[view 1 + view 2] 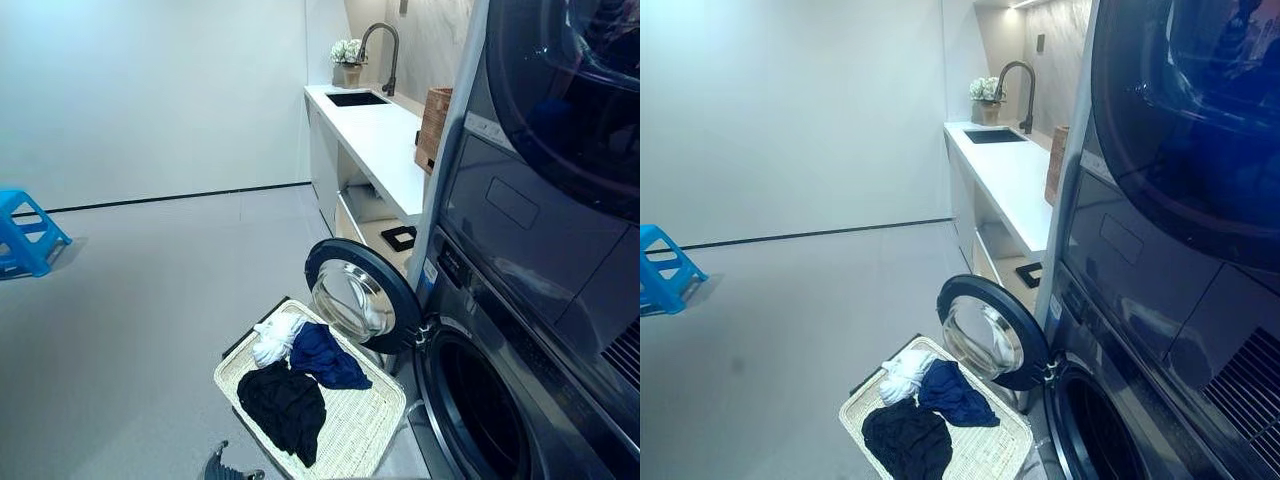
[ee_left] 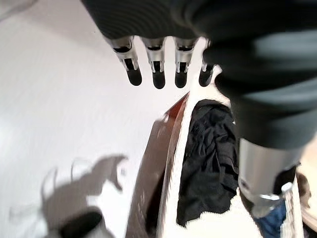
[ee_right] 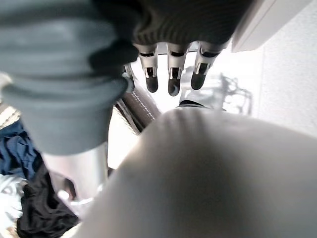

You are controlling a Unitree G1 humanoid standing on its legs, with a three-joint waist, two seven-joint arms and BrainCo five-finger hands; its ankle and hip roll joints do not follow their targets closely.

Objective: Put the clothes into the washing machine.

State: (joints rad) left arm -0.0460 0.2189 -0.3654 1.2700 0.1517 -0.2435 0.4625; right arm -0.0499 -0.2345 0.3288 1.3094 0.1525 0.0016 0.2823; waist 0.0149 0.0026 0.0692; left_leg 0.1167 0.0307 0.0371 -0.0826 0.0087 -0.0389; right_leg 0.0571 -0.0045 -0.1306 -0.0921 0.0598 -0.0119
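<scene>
A cream woven basket (image 1: 372,420) lies on a brown stand before the lower washing machine (image 1: 520,400), whose round door (image 1: 360,296) is swung open over the basket's far end. In the basket lie a black garment (image 1: 285,405), a navy garment (image 1: 326,356) and a white garment (image 1: 275,338). My left hand (image 2: 157,73) hangs open over the floor beside the basket's edge, fingers straight, holding nothing, with the black garment (image 2: 210,158) just past it. My right hand (image 3: 171,77) is also open and holds nothing. The navy garment (image 3: 17,148) and the black garment (image 3: 34,213) show beside its thumb.
A dryer (image 1: 560,110) is stacked on the washer. Beyond it runs a white counter (image 1: 385,140) with a sink, tap and wicker box (image 1: 435,125). A blue step stool (image 1: 25,235) stands far left on the grey floor.
</scene>
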